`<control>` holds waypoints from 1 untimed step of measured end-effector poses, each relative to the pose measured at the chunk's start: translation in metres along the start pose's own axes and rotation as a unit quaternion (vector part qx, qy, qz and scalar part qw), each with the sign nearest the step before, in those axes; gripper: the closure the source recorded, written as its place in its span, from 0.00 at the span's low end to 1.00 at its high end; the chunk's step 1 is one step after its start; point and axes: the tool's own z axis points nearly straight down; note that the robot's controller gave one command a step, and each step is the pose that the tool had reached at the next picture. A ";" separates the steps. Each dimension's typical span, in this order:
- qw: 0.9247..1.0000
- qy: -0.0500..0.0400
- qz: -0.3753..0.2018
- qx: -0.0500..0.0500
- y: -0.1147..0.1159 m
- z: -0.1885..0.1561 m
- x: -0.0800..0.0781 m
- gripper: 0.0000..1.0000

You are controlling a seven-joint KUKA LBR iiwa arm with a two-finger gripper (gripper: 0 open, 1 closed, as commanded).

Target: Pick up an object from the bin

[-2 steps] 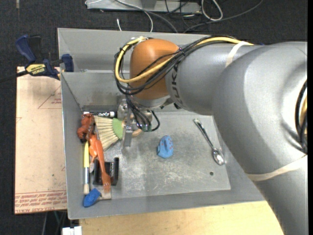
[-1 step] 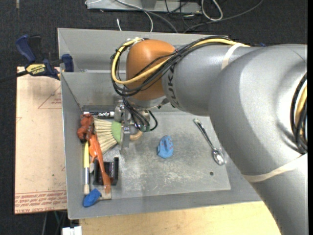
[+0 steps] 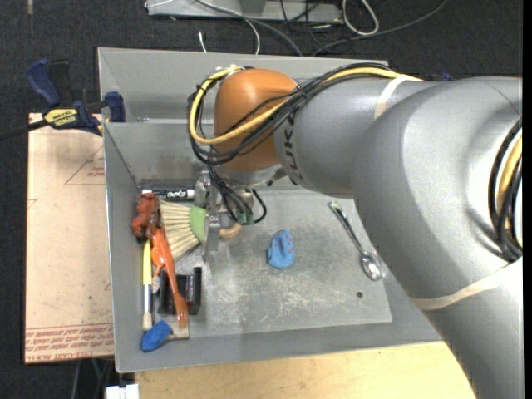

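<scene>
Fingers (image 3: 212, 233) reach down from the orange-capped wrist (image 3: 249, 115) over the left half of the grey bin (image 3: 249, 310), and you cannot tell whether they are apart or together. Their tip stands just beside a small green piece (image 3: 198, 220), which lies against the straw-coloured bristles of a brush (image 3: 176, 223). Along the left wall you see a heap: a red-brown toy (image 3: 145, 214), a black marker (image 3: 170, 194), an orange-handled tool (image 3: 164, 260), a black block (image 3: 190, 289) and a blue scrap (image 3: 155, 337) at the near corner. To the right of the fingers, apart on the bare floor, lies a crumpled blue lump (image 3: 281, 249), and farther right a metal spoon (image 3: 356, 238).
</scene>
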 end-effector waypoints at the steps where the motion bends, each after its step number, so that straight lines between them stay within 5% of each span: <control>1: 0.998 -0.002 -0.060 0.000 0.014 0.003 0.003 0.00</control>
